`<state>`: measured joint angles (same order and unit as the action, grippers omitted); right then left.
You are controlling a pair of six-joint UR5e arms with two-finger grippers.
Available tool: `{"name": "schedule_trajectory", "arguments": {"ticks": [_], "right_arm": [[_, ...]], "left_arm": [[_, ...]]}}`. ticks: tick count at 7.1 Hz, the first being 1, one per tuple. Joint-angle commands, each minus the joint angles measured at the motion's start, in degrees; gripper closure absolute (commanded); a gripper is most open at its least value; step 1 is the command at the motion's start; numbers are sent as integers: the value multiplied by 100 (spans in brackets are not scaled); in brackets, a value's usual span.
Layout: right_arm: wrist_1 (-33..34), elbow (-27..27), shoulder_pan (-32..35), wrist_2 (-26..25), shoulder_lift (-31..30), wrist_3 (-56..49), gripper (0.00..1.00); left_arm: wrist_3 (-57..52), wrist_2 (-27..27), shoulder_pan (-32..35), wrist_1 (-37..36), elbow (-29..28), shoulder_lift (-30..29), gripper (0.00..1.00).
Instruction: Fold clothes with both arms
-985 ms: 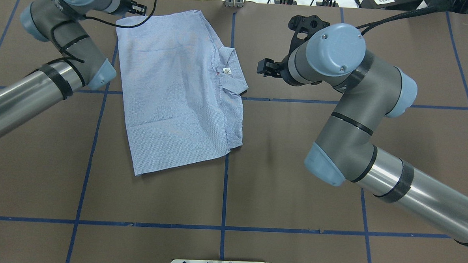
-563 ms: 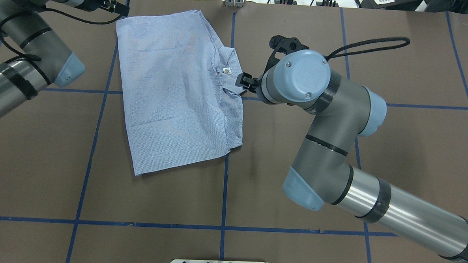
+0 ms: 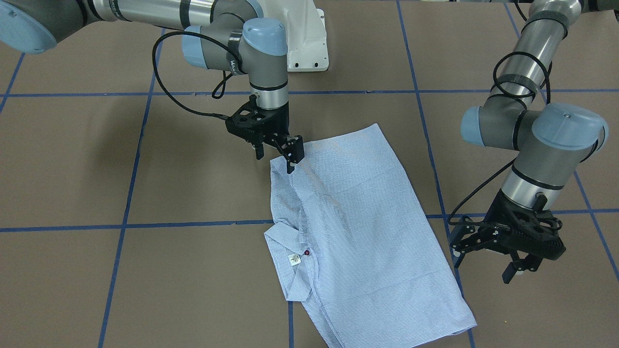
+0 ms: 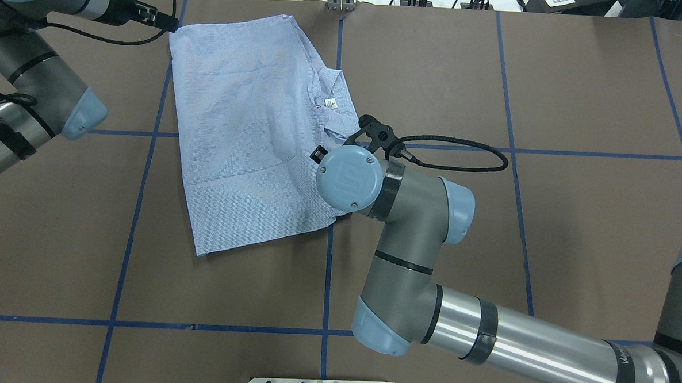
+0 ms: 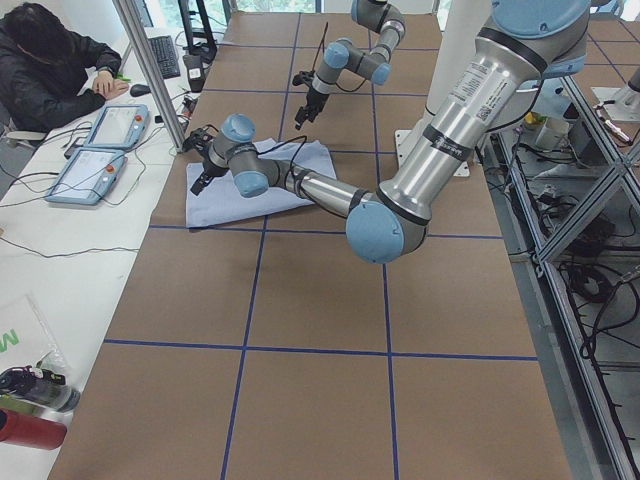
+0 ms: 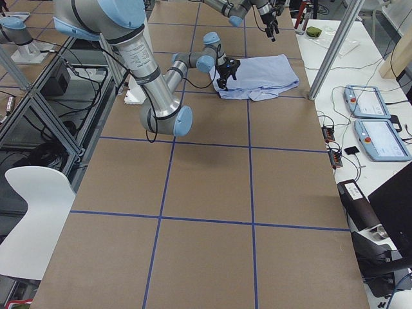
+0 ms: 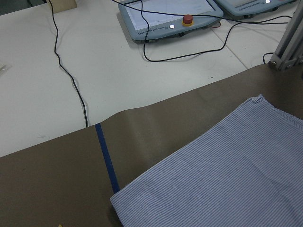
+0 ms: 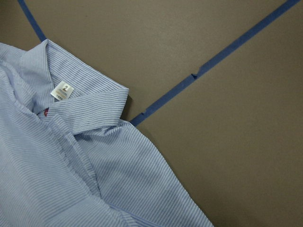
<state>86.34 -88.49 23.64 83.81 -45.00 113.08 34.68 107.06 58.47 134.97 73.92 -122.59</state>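
- Brown paper covers the table (image 4: 547,223), gridded with blue tape lines (image 4: 325,283). The striped shirt (image 4: 246,124) lies folded flat on it, on the robot's left half.
- The right arm (image 4: 407,263) bends at the elbow, wrist pointing down at a tilt. The right gripper (image 3: 276,155) has its jaws spread, holding nothing.
- The left arm (image 3: 527,72) angles over the far side, wrist down. The left gripper (image 3: 485,265) is likewise spread and empty.
- A white bench (image 7: 71,71) beyond the table carries control pendants (image 7: 165,19); a person (image 5: 50,70) sits there.
- The right gripper hangs at the shirt's collar-side edge, robot-ward of the collar (image 8: 90,94) and its white tag (image 8: 62,91); contact is unclear.
- The left gripper sits just beside the opposite edge's far corner.
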Motion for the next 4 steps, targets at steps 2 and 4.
{"name": "schedule_trajectory", "arguments": {"ticks": [2, 4], "right_arm": [[50, 341, -325, -321, 97, 408, 3], [32, 367, -474, -611, 97, 513, 5]], "left_arm": [[13, -1, -19, 3, 359, 315, 0], [13, -1, -20, 3, 360, 324, 0]]}}
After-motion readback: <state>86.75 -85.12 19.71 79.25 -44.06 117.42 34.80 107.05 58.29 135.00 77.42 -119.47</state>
